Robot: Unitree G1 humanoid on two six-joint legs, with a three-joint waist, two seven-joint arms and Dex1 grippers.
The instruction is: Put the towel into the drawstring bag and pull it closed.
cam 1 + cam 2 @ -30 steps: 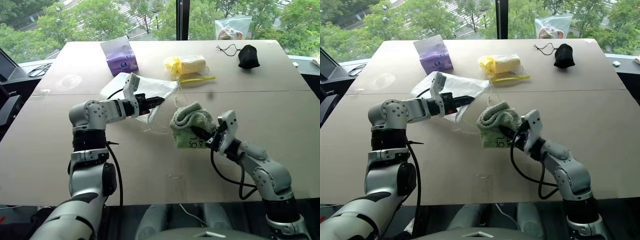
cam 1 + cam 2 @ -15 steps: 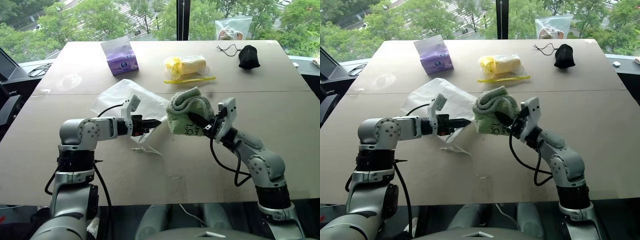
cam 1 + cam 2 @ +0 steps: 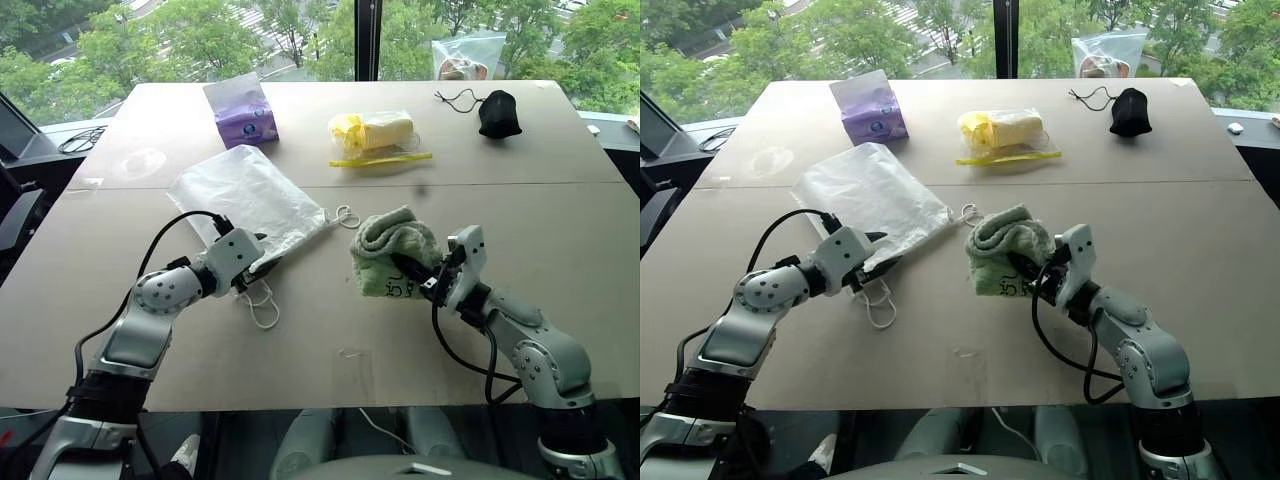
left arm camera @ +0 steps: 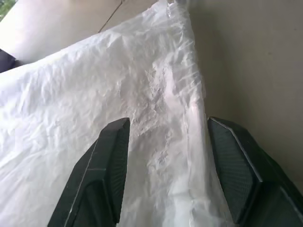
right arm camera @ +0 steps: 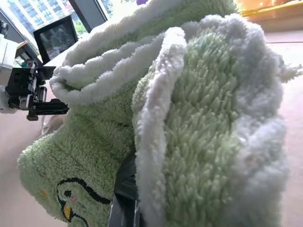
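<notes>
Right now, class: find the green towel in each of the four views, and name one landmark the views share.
Left eye: towel right of centre, clamped by the right gripper.
Right eye: just right of centre.
Left wrist: not in it.
Right wrist: close up.
Shared landmark: the white drawstring bag, left of the towel.

Bare table (image 3: 300,330) between drawstring bag (image 3: 250,195) and towel (image 3: 392,255).

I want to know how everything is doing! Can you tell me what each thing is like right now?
Towel: bunched, held up by the right gripper.
Bag: flat on the table, mouth not spread.
Left gripper: open over the bag's edge.
Black pouch: lying untouched.
Purple packet: standing.
</notes>
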